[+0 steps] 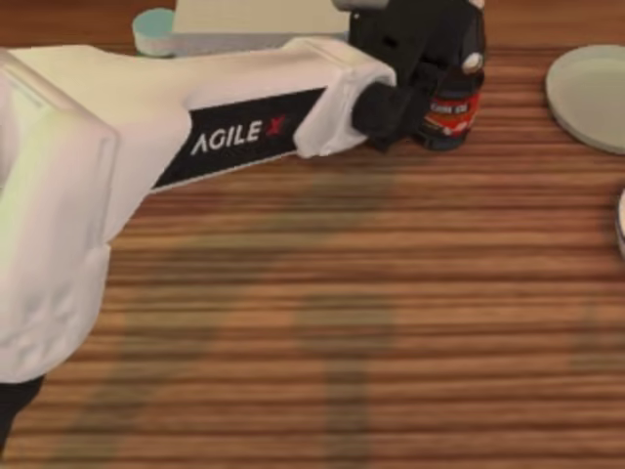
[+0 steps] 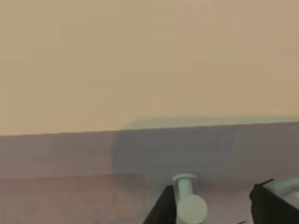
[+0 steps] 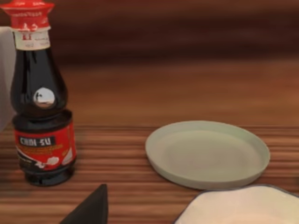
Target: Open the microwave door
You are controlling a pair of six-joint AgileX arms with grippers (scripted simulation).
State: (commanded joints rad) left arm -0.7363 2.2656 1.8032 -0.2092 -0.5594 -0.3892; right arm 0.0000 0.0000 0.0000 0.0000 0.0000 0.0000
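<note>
Where top view hides: knob (image 2: 190, 205).

A: Top view: the left arm (image 1: 195, 137) covers most of the microwave (image 1: 259, 20); only a strip of its top shows, cut by the upper edge. Door not visible.

B: Left gripper (image 2: 212, 207)?

A: Left wrist view: only finger (image 2: 163, 210) tips show, cut by the lower edge. A knob (image 2: 189, 200) sits between the jaws, partly cropped.

B: Right side?

A: Plate (image 1: 591, 93) and bowl (image 3: 238, 207) cropped. Sauce bottle (image 1: 451, 107) half hidden under the wrist.
</note>
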